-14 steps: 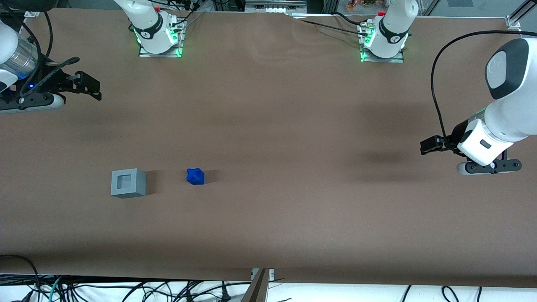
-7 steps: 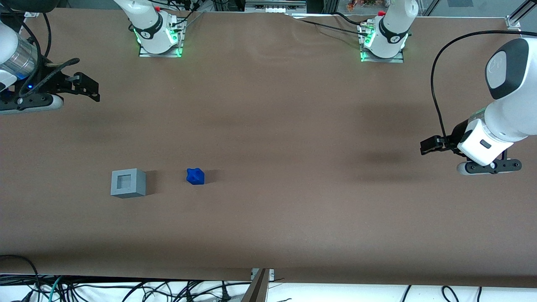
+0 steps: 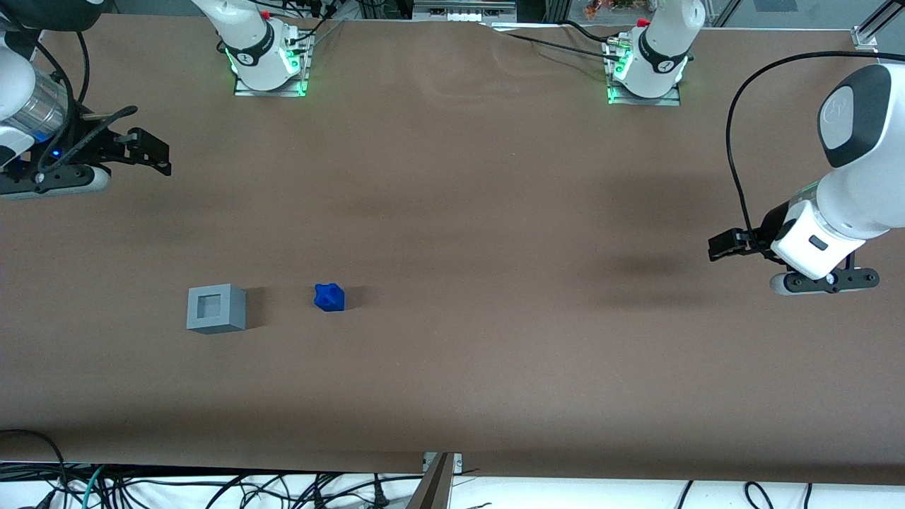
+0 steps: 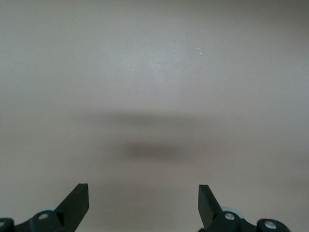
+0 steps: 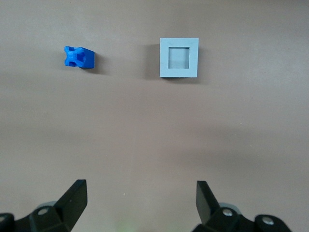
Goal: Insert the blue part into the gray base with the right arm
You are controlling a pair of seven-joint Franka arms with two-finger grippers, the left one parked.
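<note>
We see our claw [image 3: 152, 150] spread open, empty, above the counter [image 3: 452, 367], well apart from the gray base [image 3: 216, 308]; the blue part [image 3: 329, 297] lies near that base.

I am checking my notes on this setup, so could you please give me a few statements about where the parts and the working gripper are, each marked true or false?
1. The blue part sits inside the gray base. False: it lies on the table beside the base, apart from it.
2. The base's square recess is empty. True.
3. The gripper is shut on the blue part. False: it is open, farther from the front camera than both parts, holding nothing.
4. The blue part lies nearer the parked arm's end than the base. True.
</note>
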